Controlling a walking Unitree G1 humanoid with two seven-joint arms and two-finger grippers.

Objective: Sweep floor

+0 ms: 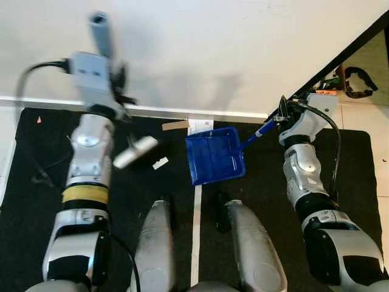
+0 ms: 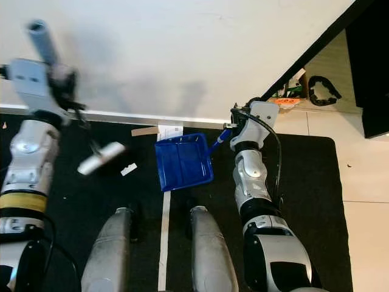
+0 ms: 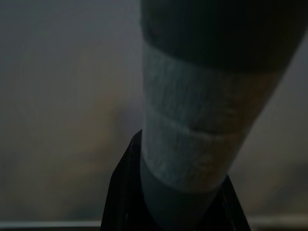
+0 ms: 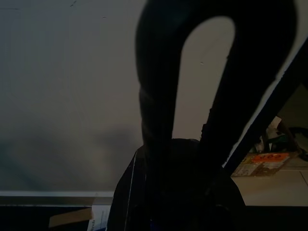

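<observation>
Dustpan [image 1: 214, 156] lies on the black mat [image 1: 48, 146], its handle clamped in the right tool [image 1: 281, 117]; left tool [image 1: 115, 97] grips a broom [image 1: 135, 151].

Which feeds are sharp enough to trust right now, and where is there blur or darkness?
Eye views: dustpan and right gripper sharp, left gripper and brush motion-blurred. Left wrist view: dim, brush handle out of focus. Right wrist view: fingers silhouetted black.

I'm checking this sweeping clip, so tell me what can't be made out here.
- Broom head: motion-blurred in both eye views.
- Left pincer: its grip is hidden by the grey broom handle, dark wrist view.
- Right pincer: the hold on the blue dustpan handle is too small to see.
</observation>
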